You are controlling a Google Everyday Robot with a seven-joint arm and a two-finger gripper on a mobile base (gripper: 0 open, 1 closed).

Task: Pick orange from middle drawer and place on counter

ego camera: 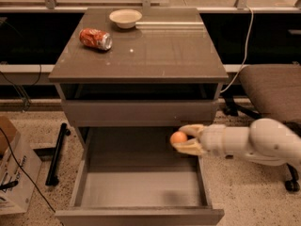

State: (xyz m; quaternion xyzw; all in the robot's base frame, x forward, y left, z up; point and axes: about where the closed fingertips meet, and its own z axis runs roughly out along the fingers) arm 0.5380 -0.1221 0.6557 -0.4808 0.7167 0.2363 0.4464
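Clamping the orange (178, 137) between its fingers (190, 149), your gripper (181, 139) hangs over the open middle drawer (139, 189), right side; soda can (95, 38) and bowl (125, 18) sit on the surface (160, 53).

Colours: orange (178, 137) plain bright orange, clasped by cream-white gripper (185, 139) over the right rear of the middle drawer (141, 187), flat grey-brown; counter (160, 55) glossy grey-brown; soda can (95, 38) orange-red, silver end; bowl (125, 18) cream

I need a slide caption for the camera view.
Gripper holds the orange over the open middle drawer, below the counter.
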